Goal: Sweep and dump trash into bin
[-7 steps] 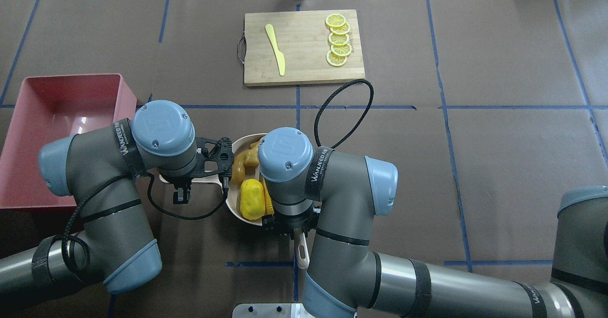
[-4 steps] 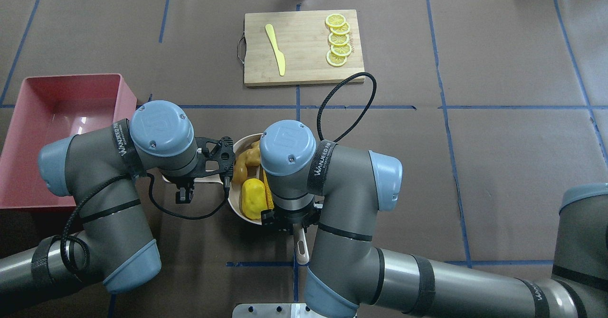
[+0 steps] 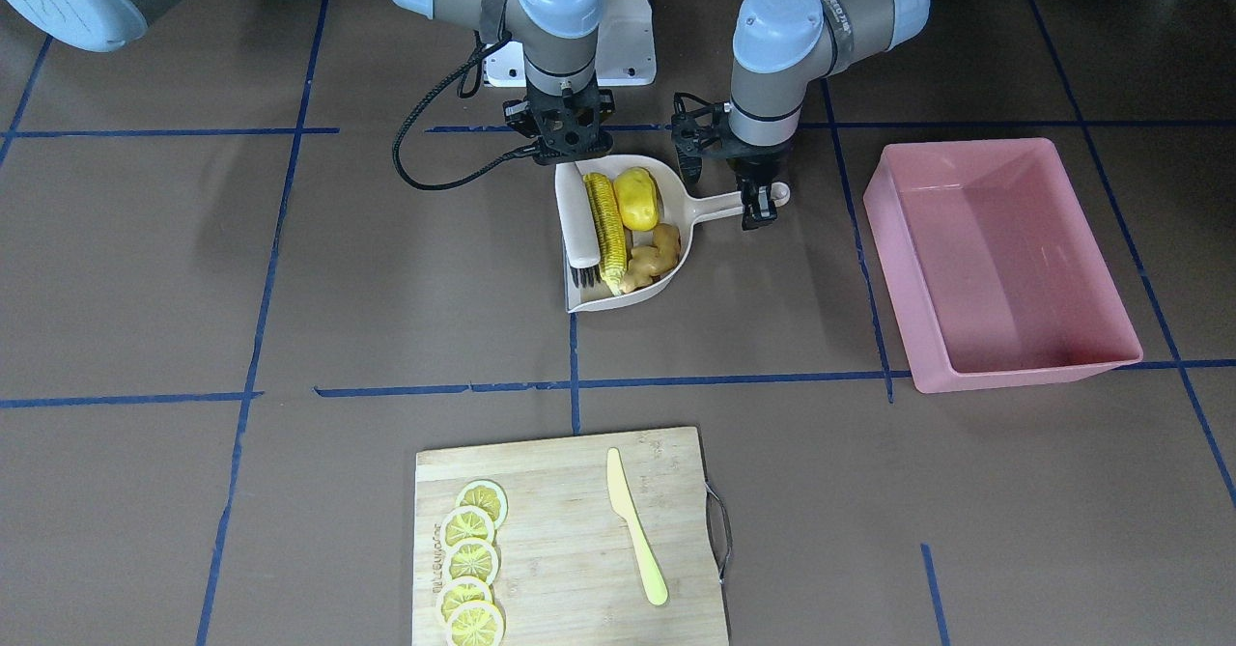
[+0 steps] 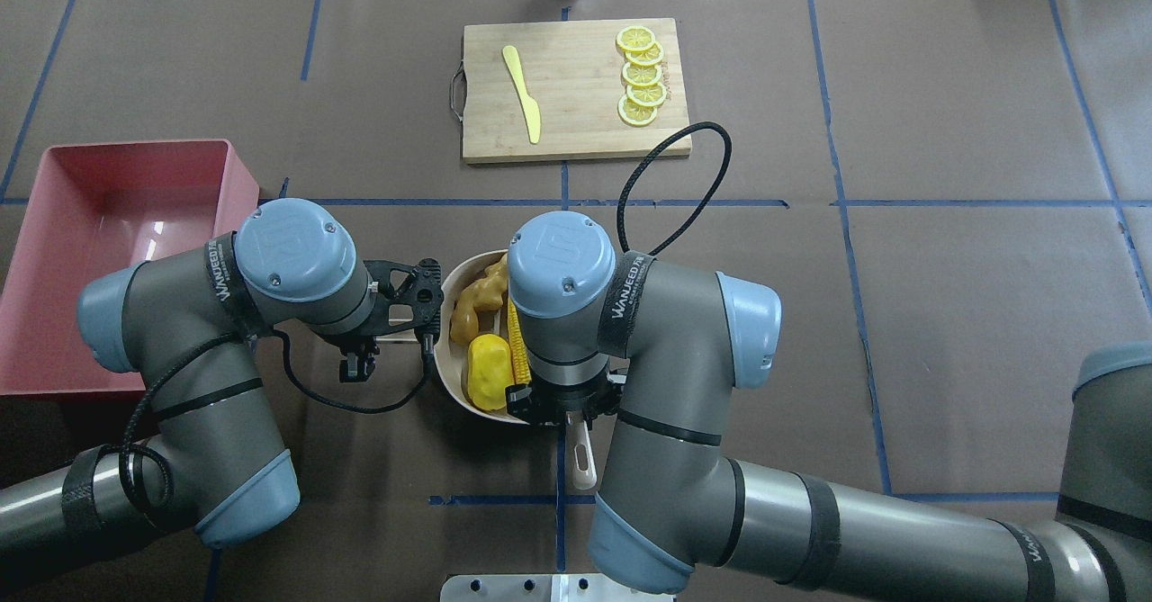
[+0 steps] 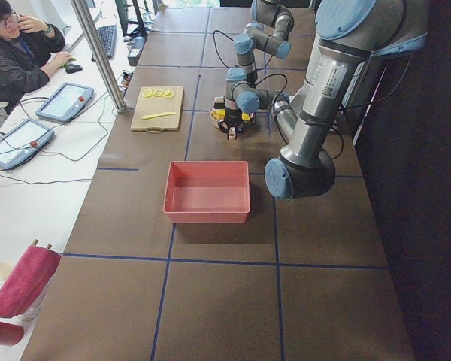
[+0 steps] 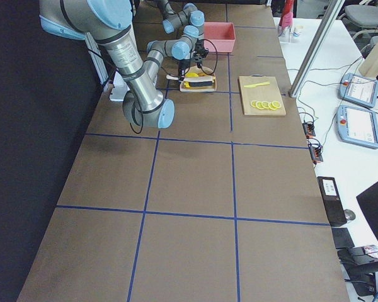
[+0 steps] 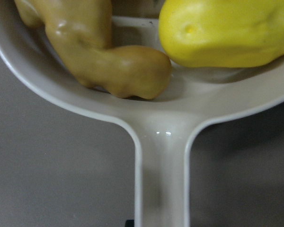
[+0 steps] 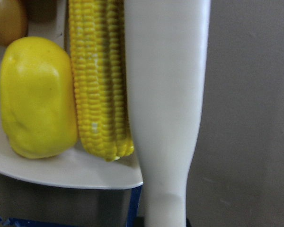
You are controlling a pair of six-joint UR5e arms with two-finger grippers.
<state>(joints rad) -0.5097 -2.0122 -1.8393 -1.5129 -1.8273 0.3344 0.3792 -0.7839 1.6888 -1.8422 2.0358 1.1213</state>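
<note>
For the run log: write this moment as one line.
trash in dustpan | left gripper shut on dustpan handle | right gripper shut on brush | bin empty

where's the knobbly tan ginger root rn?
Front-facing view, table centre: the knobbly tan ginger root lies inside the beige plastic dustpan, beside the long yellow corn cob and the yellow oval lump.

Overhead looks forward and down from behind the robot; the front view faces it steeply; side views watch from either end, far off. Wrist cameras sit close behind their fingers (image 3: 754,216), sharing the beige plastic handled dustpan (image 7: 161,156).
</note>
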